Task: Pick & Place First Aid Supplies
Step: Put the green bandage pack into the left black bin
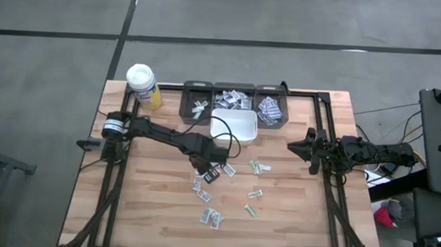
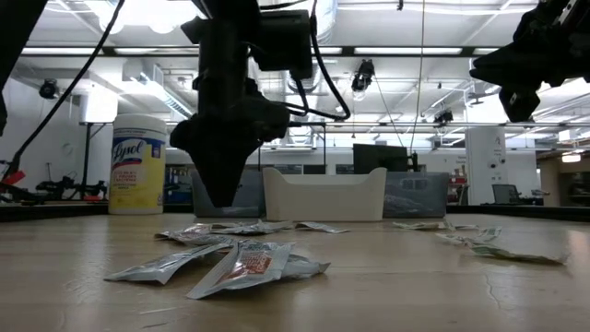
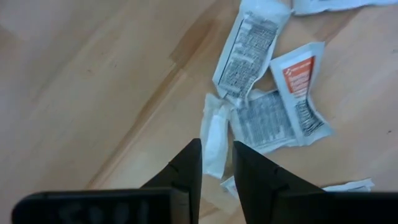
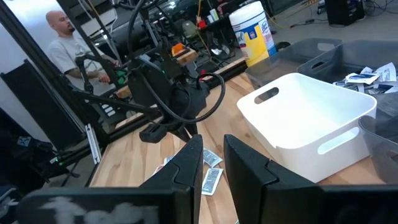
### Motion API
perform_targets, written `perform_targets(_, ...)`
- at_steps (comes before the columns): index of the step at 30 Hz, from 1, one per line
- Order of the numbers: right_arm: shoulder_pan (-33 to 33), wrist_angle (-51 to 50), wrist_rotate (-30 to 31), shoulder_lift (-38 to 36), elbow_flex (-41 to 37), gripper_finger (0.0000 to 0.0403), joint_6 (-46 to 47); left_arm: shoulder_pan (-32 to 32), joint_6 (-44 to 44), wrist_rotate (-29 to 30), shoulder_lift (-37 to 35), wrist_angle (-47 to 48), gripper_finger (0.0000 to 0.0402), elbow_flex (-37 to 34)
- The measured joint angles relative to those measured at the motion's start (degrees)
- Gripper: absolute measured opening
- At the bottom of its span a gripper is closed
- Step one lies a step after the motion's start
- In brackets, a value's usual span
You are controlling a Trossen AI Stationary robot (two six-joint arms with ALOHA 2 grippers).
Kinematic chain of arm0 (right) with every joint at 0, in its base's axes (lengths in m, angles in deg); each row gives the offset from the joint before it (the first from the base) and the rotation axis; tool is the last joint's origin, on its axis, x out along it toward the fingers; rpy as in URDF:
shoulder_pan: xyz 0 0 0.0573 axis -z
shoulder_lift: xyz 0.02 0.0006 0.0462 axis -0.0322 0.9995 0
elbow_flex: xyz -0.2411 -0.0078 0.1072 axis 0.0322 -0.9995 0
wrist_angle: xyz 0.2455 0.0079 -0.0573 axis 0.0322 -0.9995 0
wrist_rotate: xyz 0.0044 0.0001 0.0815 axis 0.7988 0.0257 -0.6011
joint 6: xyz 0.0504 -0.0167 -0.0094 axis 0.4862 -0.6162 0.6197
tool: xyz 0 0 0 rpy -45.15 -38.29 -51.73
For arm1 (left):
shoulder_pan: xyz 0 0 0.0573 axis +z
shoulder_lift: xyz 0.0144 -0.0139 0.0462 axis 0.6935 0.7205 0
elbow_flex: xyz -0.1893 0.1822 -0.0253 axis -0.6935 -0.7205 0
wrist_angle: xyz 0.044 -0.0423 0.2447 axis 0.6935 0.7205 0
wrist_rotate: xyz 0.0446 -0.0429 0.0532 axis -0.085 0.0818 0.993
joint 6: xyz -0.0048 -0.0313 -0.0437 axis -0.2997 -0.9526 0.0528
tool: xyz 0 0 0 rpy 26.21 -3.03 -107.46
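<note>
Midway through a sorting job, the left gripper [image 1: 205, 170] hangs low over a cluster of first aid packets [image 1: 210, 176] near the middle of the wooden table [image 1: 299, 218], its fingers narrowly parted. The left wrist view shows a small white folded packet [image 3: 216, 134] lying between and just ahead of the fingertips, with nothing clamped so far as the pictures show. Beside it lie a grey printed packet [image 3: 266, 120] and an orange-labelled packet [image 3: 300, 87]. At the table's far edge, three dark grey bins [image 1: 234, 104] already hold packets, so part of the work appears done, while the white bin [image 1: 239, 128] in front of them looks empty. Many packets remain loose: the cluster under the left gripper, a pair with green print [image 1: 260, 167] to its right, and more toward the near edge [image 1: 210, 217]. The right gripper [image 1: 301, 147] waits raised at the table's right side, its fingers a narrow gap apart and holding nothing. A yellow wipes canister [image 1: 143, 85] stands at the far left corner, and a person [image 4: 71, 53] is visible beyond the table.
</note>
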Motion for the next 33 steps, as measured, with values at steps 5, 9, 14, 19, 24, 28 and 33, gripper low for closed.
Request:
perform_targets(5,0.01,0.0,0.0,0.0,0.0,0.0063,0.0,0.07,-0.27,0.0,0.02,-1.84,0.0083,-2.54)
perform_targets(9,0.0,0.0,0.0,0.0,0.0,0.0063,-0.01,0.09,-0.4,-0.1,0.04,-5.08,0.0083,-5.42)
perform_targets(14,0.0,0.0,0.0,0.0,0.0,0.0063,0.0,0.11,-1.45,-0.1,-0.22,-8.03,0.0083,-8.08)
perform_targets(19,0.0,0.0,0.0,0.0,0.0,0.0063,0.0,0.11,-2.34,-0.14,-0.28,-8.14,0.0077,-8.41)
perform_targets(24,0.02,0.0,0.0,0.0,0.0,0.0063,0.0,0.11,-1.36,0.51,-0.68,-7.82,0.0039,-8.23)
perform_targets(28,0.02,0.0,0.0,0.0,0.0,0.0063,0.0,0.11,-0.04,0.69,-0.96,-7.48,0.0005,-8.32)
perform_targets(33,0.02,0.0,0.0,0.0,0.0,0.0063,-0.01,0.11,0.04,0.32,-1.3,-4.15,0.0001,-7.45)
